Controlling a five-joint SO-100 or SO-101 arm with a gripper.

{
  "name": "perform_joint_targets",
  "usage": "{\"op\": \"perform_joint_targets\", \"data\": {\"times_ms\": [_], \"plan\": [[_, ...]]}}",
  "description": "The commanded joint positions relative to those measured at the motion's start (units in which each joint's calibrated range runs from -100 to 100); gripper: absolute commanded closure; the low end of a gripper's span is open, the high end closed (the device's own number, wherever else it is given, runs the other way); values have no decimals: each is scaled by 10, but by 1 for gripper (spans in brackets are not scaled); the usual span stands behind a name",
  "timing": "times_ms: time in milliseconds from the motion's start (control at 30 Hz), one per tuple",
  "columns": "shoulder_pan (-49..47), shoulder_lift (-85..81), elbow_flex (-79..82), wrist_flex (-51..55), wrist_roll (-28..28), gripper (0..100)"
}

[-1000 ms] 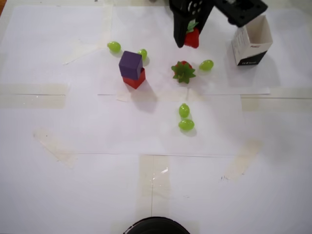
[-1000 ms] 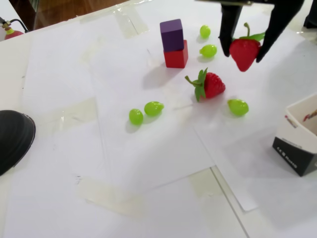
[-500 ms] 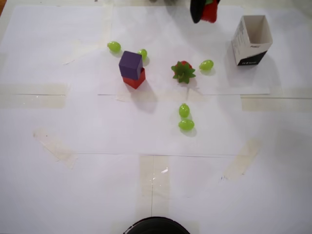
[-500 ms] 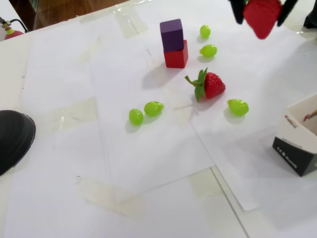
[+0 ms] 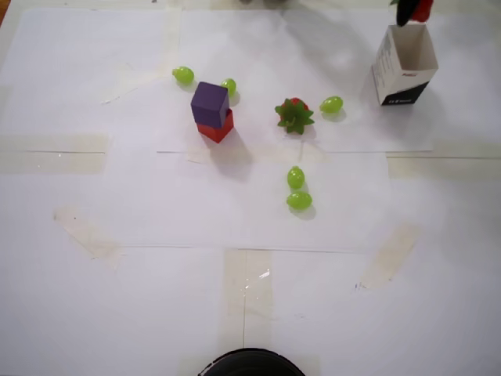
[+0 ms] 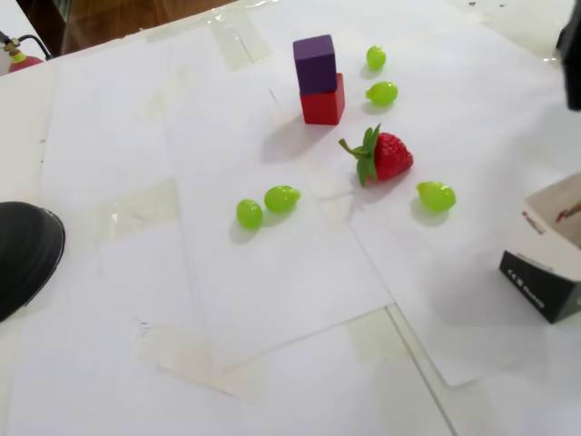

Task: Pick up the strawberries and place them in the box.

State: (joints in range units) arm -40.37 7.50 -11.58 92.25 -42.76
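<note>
1. I see my claw [image 5: 412, 9] at the overhead view's top edge, gripping a strawberry [image 5: 423, 9] right above the box [image 5: 405, 70].
2. Second strawberry [image 5: 294, 115] lies mid-table [image 5: 156, 298], left of the box.

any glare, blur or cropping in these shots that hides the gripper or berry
Overhead view: even light, soft shadows; the gripper and its red berry are cut off by the top edge above the box. Fixed view: only a dark blurred sliver at the right edge; the table strawberry is sharp; mild sheen on tape.
</note>
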Motion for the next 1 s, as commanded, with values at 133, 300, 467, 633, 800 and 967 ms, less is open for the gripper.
{"op": "perform_joint_targets", "data": {"times_ms": [133,300,467,633,800,967], "plan": [[-29,49,-61,-38,-15,89],[-32,68,-61,-58,-15,89],[-29,71,-61,-56,-15,87],[-22,71,-61,-53,-13,85],[-16,69,-60,-50,-11,84],[-11,68,-57,-49,-11,80]]}}
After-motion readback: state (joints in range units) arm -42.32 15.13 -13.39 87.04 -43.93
